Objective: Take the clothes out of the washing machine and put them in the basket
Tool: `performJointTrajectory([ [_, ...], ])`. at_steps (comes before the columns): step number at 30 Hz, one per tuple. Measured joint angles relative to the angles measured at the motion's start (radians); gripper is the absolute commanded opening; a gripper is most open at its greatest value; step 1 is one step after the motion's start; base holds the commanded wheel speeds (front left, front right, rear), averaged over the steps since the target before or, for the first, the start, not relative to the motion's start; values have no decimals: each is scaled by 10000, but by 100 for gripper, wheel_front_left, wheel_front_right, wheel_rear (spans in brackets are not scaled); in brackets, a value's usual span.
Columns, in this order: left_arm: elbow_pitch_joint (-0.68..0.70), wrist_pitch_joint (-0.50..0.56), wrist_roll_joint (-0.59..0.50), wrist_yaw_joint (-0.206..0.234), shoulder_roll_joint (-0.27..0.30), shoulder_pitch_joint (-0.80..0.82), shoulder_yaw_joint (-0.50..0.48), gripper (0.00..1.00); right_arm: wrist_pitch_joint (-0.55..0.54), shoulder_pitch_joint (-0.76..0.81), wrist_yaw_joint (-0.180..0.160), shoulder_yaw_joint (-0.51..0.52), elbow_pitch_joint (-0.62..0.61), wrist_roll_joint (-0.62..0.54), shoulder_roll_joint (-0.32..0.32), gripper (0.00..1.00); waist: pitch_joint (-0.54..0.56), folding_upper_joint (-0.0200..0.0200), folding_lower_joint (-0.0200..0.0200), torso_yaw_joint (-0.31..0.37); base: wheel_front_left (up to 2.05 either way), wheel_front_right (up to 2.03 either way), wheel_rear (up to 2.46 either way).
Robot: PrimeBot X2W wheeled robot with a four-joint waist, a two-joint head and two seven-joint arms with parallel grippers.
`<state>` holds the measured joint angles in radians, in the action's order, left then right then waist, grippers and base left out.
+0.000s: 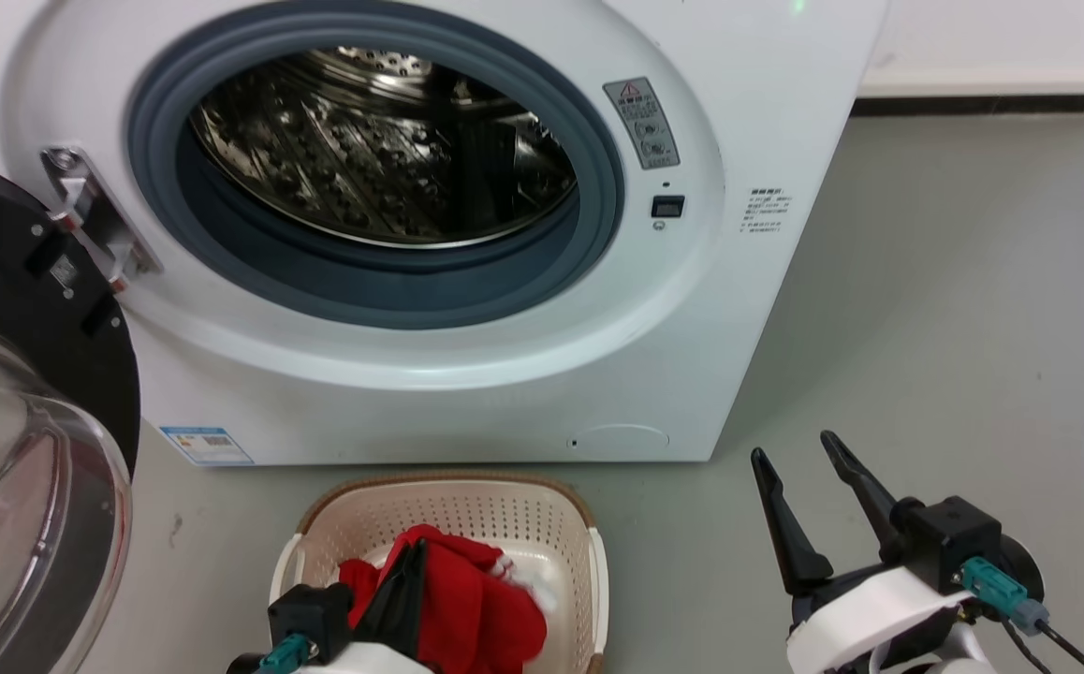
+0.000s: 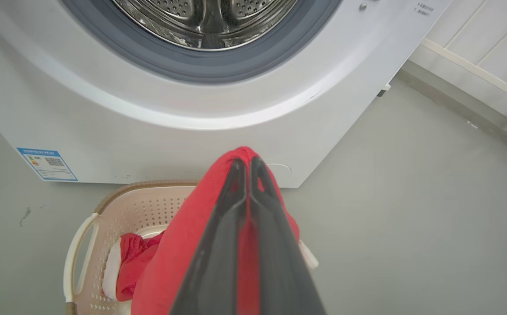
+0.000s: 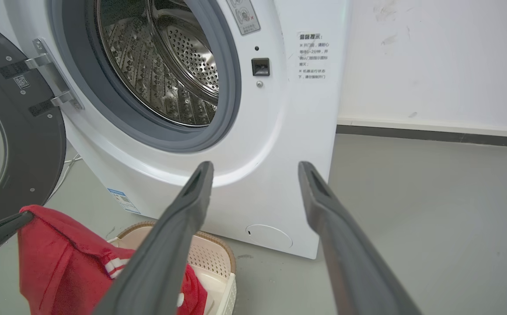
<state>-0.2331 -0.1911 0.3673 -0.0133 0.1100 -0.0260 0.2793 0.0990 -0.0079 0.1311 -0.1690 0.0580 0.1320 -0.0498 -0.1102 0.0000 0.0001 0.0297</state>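
The white washing machine (image 1: 467, 374) stands ahead with its door (image 1: 36, 374) swung open to the left; the steel drum (image 1: 383, 150) shows bare metal. In front of it on the floor sits the cream basket (image 1: 505, 515), with red clothes (image 1: 486, 618) in it. My left gripper (image 1: 411, 566) is shut on a red garment (image 2: 179, 245), held just above the basket (image 2: 135, 205); in the left wrist view the cloth drapes over the gripper (image 2: 248, 161). That garment (image 3: 56, 258) hangs with a white striped trim. My right gripper (image 1: 793, 446) stands open to the right of the basket (image 3: 214, 258), nothing between its fingertips (image 3: 255, 166).
The open glass door (image 3: 8, 144) juts out at the left, close to the basket. Grey floor (image 1: 954, 309) spreads to the machine's right up to a white wall with a dark baseboard (image 3: 428, 133).
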Motion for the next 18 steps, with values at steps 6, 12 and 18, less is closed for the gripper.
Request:
performJointTrajectory([
  [6,-2504,-529,148,-416,-322,1392,138,0,63,-358,0,-52,-13,-35,0,100,-803,0,1,69,0,0,0],
  [12,-5053,-677,454,-629,-543,2962,267,0,77,-853,0,-165,-44,-138,-2,100,-1659,0,1,85,0,0,0],
  [18,-6851,-692,1106,-807,-585,4171,345,0,90,-1288,0,-418,-36,-203,-2,100,-2586,1,1,167,0,0,0],
])
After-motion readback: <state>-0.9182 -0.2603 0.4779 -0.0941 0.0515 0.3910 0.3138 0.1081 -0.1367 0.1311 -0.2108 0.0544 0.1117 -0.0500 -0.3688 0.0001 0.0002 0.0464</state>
